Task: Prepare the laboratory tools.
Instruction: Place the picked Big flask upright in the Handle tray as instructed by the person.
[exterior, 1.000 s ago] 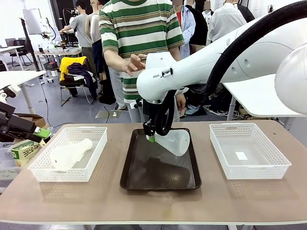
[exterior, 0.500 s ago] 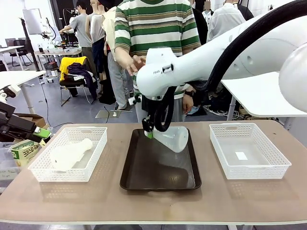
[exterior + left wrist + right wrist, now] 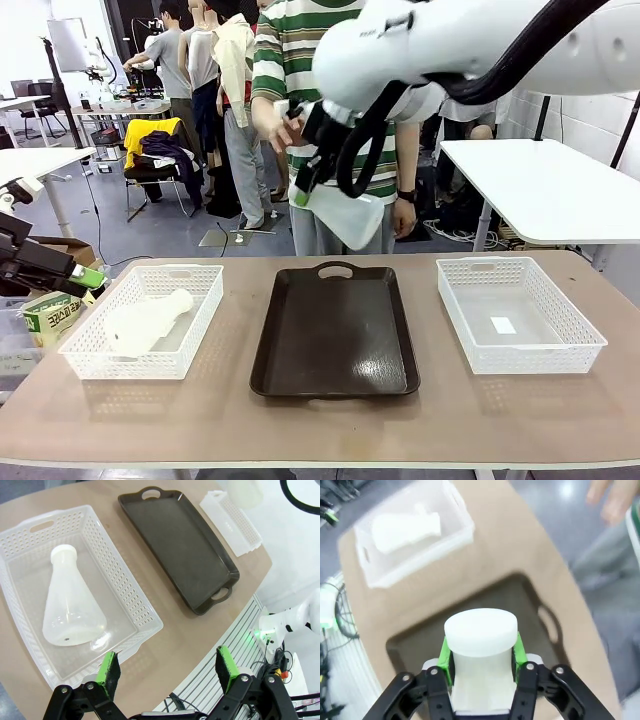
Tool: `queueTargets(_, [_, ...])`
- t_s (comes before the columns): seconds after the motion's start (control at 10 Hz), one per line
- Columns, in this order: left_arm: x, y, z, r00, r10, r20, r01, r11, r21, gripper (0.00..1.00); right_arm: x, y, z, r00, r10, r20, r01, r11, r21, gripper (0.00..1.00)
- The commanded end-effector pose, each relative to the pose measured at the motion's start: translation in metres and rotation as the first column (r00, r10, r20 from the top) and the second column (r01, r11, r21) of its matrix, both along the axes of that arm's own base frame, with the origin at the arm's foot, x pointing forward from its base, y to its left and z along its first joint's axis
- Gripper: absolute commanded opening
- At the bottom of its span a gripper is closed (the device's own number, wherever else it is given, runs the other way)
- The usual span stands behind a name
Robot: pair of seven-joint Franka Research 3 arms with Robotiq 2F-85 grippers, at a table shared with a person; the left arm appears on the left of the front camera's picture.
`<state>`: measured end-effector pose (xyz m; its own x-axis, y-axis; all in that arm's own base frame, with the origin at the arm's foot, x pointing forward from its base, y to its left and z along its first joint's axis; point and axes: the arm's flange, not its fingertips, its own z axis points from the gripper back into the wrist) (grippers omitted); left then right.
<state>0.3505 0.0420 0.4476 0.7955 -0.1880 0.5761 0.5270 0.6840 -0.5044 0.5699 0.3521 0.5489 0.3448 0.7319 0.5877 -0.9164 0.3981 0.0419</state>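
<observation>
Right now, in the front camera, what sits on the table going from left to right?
left basket with a flask lying in it → dark tray → right basket

Robotics lab: white worktables [image 3: 540, 190], clothes-draped chair [image 3: 158, 150], people [image 3: 175, 60] standing behind.

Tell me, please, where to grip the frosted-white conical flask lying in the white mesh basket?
Probably the narrow neck below the rim, from above: the flask lies on its side, its base looks too wide, and the basket walls block side approaches.
</observation>
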Motion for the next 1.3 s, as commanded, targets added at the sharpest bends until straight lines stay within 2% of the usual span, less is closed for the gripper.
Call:
queueTargets(0.0, [0.002, 0.001, -0.001, 1.0, -0.009, 0.015, 0.009, 1.0, -0.016, 1.0, -0.016, -0.043, -0.043, 0.97, 0.223, 0.091, -0.241, 0.915, 0.325, 0.0])
queueTargets(0.1, [0.002, 0.001, -0.001, 1.0, -0.009, 0.015, 0.009, 1.0, -0.016, 1.0, -0.012, -0.051, -0.054, 0.951, 0.263, 0.164, -0.308, 0.854, 0.419, 0.0])
queueTargets(0.3, [0.002, 0.001, -0.001, 1.0, -0.009, 0.015, 0.009, 1.0, -0.016, 1.0, -0.01, -0.066, -0.075, 0.906, 0.307, 0.291, -0.419, 0.74, 0.525, 0.0])
queueTargets(0.4, [0.002, 0.001, -0.001, 1.0, -0.009, 0.015, 0.009, 1.0, -0.016, 1.0, -0.008, -0.072, -0.087, 0.889, 0.307, 0.34, -0.455, 0.682, 0.573, 0.0])
queueTargets(0.5, [0.002, 0.001, -0.001, 1.0, -0.009, 0.015, 0.009, 1.0, -0.016, 1.0, -0.006, -0.081, -0.101, 0.874, 0.287, 0.392, -0.484, 0.596, 0.641, 0.0])
queueTargets(0.6, [0.002, 0.001, -0.001, 1.0, -0.009, 0.015, 0.009, 1.0, -0.016, 1.0, -0.004, -0.086, -0.115, 0.87, 0.257, 0.42, -0.489, 0.553, 0.675, 0.0])
queueTargets(0.7, [0.002, 0.001, -0.001, 1.0, -0.009, 0.015, 0.009, 1.0, -0.016, 1.0, 0.0, -0.092, -0.132, 0.872, 0.234, 0.43, -0.486, 0.519, 0.703, 0.0])
queueTargets(0.9, [0.002, 0.001, -0.001, 1.0, -0.009, 0.015, 0.009, 1.0, -0.016, 1.0, 0.007, -0.098, -0.163, 0.889, 0.191, 0.415, -0.452, 0.5, 0.738, 0.0])
queueTargets(1.2, [0.002, 0.001, -0.001, 1.0, -0.009, 0.015, 0.009, 1.0, -0.016, 1.0, 0.026, -0.102, -0.206, 0.931, 0.119, 0.345, -0.358, 0.482, 0.799, 0.0])
